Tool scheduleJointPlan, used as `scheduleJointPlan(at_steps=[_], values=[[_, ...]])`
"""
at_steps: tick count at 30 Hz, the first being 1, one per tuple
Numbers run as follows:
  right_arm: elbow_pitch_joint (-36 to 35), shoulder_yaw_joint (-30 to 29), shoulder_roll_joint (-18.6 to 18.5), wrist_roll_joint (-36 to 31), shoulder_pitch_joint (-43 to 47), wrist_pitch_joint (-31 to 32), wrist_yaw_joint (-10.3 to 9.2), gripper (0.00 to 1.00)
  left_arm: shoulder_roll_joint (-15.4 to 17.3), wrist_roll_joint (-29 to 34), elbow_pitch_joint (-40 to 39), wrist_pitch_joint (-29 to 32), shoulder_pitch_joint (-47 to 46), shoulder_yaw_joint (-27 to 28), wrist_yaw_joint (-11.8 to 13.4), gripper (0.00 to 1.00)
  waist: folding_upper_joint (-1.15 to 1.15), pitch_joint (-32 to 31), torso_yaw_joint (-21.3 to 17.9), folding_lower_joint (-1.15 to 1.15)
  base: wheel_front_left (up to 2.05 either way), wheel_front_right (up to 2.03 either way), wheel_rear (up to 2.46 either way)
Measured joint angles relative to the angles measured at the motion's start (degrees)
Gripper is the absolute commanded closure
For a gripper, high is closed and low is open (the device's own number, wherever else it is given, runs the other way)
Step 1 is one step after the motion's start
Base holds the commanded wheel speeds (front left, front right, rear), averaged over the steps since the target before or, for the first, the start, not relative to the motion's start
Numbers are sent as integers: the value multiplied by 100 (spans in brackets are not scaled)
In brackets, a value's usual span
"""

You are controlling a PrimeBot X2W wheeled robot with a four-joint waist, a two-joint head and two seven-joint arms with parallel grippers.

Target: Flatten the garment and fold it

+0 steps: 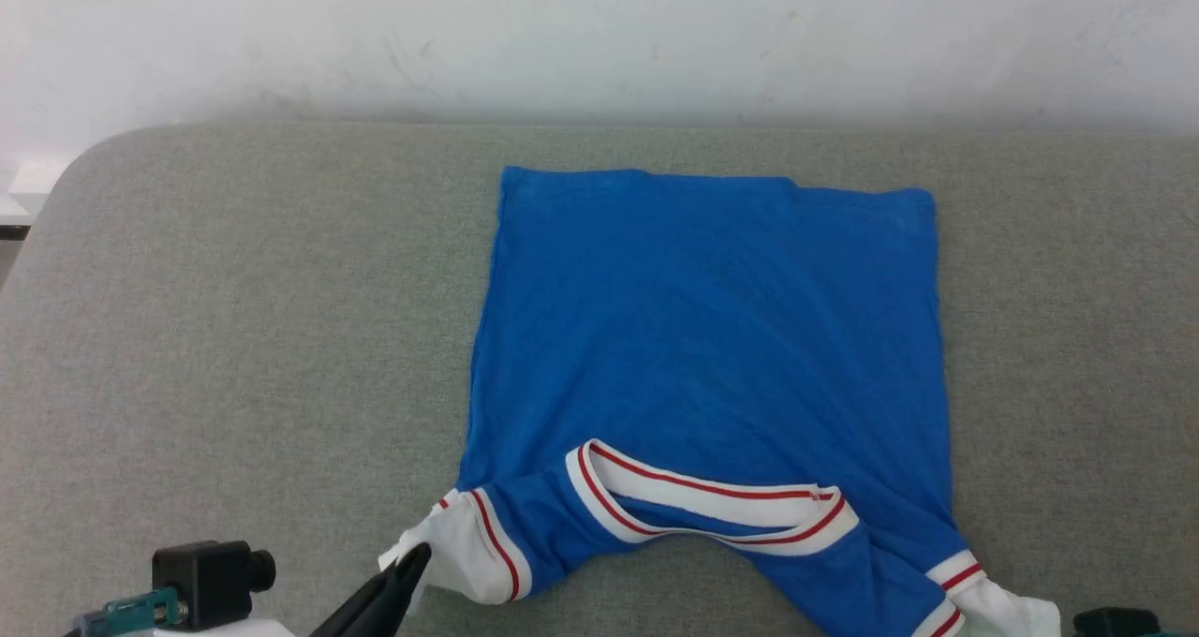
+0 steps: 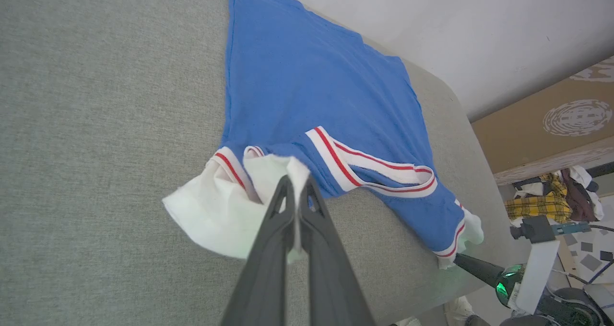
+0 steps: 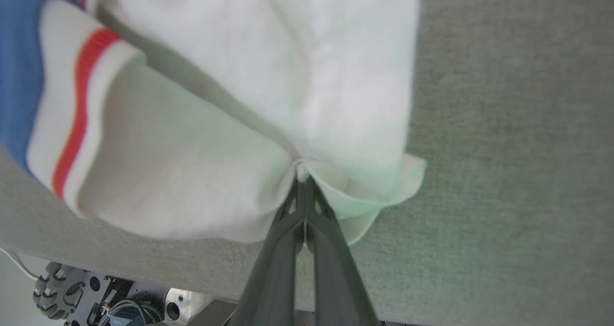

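The garment (image 1: 712, 337) is a royal-blue T-shirt spread on the grey cushioned surface (image 1: 234, 337), hem at the far side, its red-and-white striped collar (image 1: 712, 506) toward me. My left gripper (image 1: 417, 555) is shut on the white left sleeve (image 1: 459, 553); the left wrist view shows the sleeve (image 2: 216, 211) pinched between the dark fingers (image 2: 268, 249) of that gripper (image 2: 297, 184). My right gripper (image 3: 303, 172) is shut on the white right sleeve (image 3: 268, 100), which lies at the lower right (image 1: 1007, 614) of the head view. No lettering shows on the blue side facing up.
A pale wall (image 1: 599, 37) runs behind the surface. The front edge of the surface lies close under both sleeves. Right of the surface are a cardboard box (image 2: 551, 124) and a pile of clothes (image 2: 551, 196). The robot's wheeled base (image 3: 53, 292) shows below the edge.
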Motion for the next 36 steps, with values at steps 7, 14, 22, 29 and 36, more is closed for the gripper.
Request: scheduleJointPlan(at_steps=[7,14,22,29,36], values=[[-1207,-298,-94,318,-79,480,-15,0,-18,30,-67,-68,-2,-4,-5,100,0,59,19,1,0,0,0],[-3210,-778,-334,399,-1775,872,-15,0,-11,91,-280,-176,-33,38,-57,100,0,346,13,1,0,0,0],[-2092,-524,-851,-322,-4600,1009,-16,0,-76,114,-272,-298,-441,-66,-271,100,0,932,130,2,0,0,0],[-477,-344,-1034,-1018,-6326,1148,-15,0,-223,104,-171,-478,-803,-138,-515,100,0,1581,329,3,0,0,0],[724,-656,-897,-1729,-6719,1971,-16,0,-334,111,26,-525,-1149,-322,-660,100,0,2079,688,2,0,0,0]])
